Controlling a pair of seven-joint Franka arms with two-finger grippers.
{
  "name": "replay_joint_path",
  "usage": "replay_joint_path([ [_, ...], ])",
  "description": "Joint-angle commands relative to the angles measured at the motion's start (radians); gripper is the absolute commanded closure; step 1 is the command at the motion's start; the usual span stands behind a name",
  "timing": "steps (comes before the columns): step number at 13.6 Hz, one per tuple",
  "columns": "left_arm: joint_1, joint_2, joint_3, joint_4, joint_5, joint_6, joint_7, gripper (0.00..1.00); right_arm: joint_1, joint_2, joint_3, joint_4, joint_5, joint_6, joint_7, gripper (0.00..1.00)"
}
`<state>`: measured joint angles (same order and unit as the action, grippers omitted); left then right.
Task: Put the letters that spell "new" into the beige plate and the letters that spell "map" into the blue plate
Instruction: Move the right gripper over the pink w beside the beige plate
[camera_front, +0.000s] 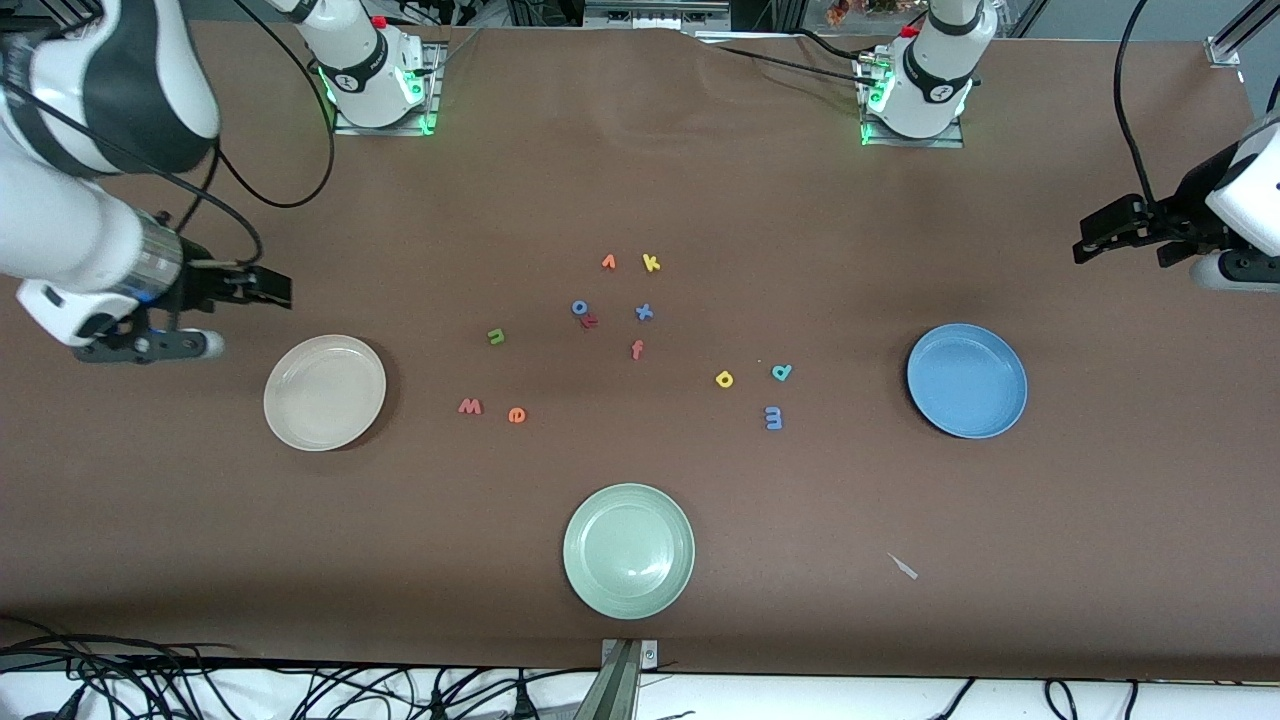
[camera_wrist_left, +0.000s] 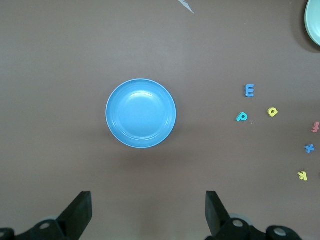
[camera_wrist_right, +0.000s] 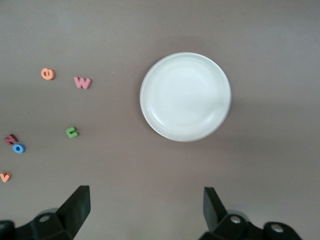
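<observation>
Nothing is sorted yet. The n (camera_front: 496, 336), w (camera_front: 469, 406) and e (camera_front: 516, 415) lie at about three o'clock of the beige plate (camera_front: 290, 420). The a (camera_front: 724, 379), p (camera_front: 782, 373) and m (camera_front: 773, 417) lie at nine o'clock of the blue plate (camera_front: 1010, 410).

The right gripper (camera_wrist_right: 145, 205) hangs over the table by the beige plate and the left gripper (camera_wrist_left: 149, 207) by the blue, both with jaws spread and empty.

The letters look like thin, light, soft foam, likely to skid or flip. Best pinched across the flat edges from straight above.
</observation>
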<state>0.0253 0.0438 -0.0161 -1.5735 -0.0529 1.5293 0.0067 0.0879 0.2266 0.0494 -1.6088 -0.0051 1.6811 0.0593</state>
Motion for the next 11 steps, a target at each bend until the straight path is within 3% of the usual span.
replay_joint_path([
  [1, 0.008, 0.011, -0.001, 0.026, -0.002, -0.065, 0.004, 0.00, 0.029, 0.051, -0.002, -0.006, 0.024, 0.069, 0.002, 0.00],
  [9, 0.008, 0.059, 0.001, 0.033, -0.028, -0.067, -0.010, 0.00, 0.147, 0.200, -0.003, -0.014, 0.031, 0.278, 0.195, 0.00],
  [11, 0.054, 0.054, -0.001, 0.035, -0.042, -0.067, -0.008, 0.00, 0.157, 0.226, -0.002, -0.016, 0.031, 0.316, 0.201, 0.00],
])
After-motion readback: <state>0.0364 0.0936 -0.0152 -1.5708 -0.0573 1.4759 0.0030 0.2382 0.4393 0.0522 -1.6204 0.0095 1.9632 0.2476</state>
